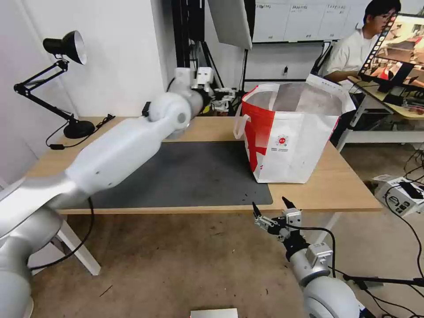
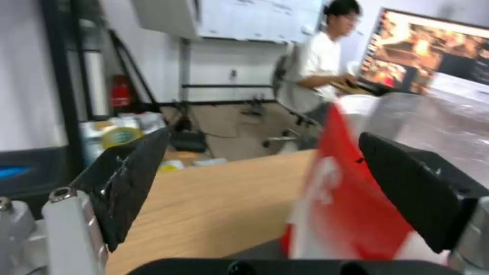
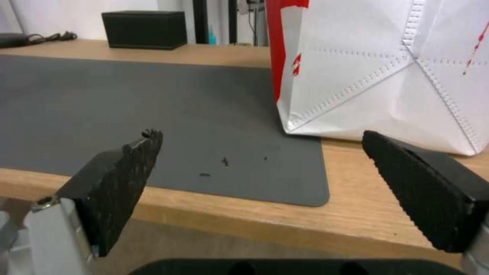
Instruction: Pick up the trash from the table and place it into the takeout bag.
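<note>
- The takeout bag stands open on the table near its right edge, partly on the grey mat
- No trash lies on the mat
- Left gripper, jaws wide and empty, is at the far edge beside the bag
- Right gripper, jaws wide and empty, is below the near edge
- Dropping looks finished; next comes only parking the arms
</note>
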